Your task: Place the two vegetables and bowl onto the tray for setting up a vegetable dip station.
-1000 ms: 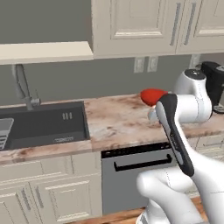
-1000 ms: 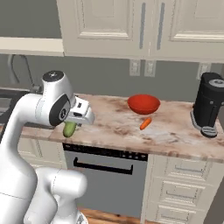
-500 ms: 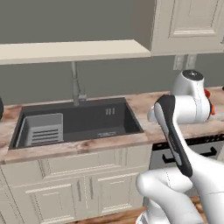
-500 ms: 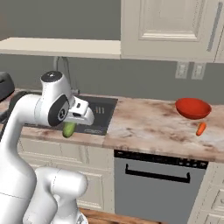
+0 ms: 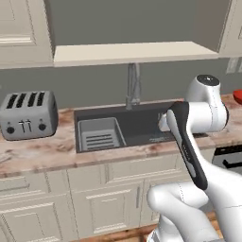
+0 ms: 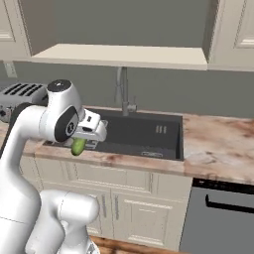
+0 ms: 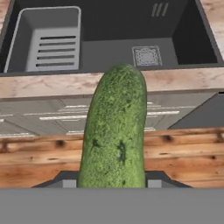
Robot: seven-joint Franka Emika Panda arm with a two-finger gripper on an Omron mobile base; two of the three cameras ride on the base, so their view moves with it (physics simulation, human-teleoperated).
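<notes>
My gripper (image 6: 82,142) is shut on a green, bumpy cucumber (image 7: 116,131), one of the vegetables. It hangs in front of the counter edge, just before the sink's left part. In the right base view the cucumber (image 6: 78,147) pokes down below the hand. In the hand view it stands upright between the jaws, with the floor and cabinet fronts behind it. A red sliver of the bowl (image 5: 238,96) shows at the far right edge of the left base view, on the counter. The tray and the other vegetable are out of view.
A dark sink (image 5: 137,124) with a grey rack (image 5: 98,133) in its left half lies ahead, with a faucet (image 5: 133,86) behind it. A grey toaster (image 5: 27,113) stands on the counter to the left. A dishwasher front (image 6: 223,208) is low on the right.
The whole picture has shifted: the base has driven left along the counter. The bowl and the carrot slid off to the right; sink and toaster came into view. The cucumber stays in the grip.
</notes>
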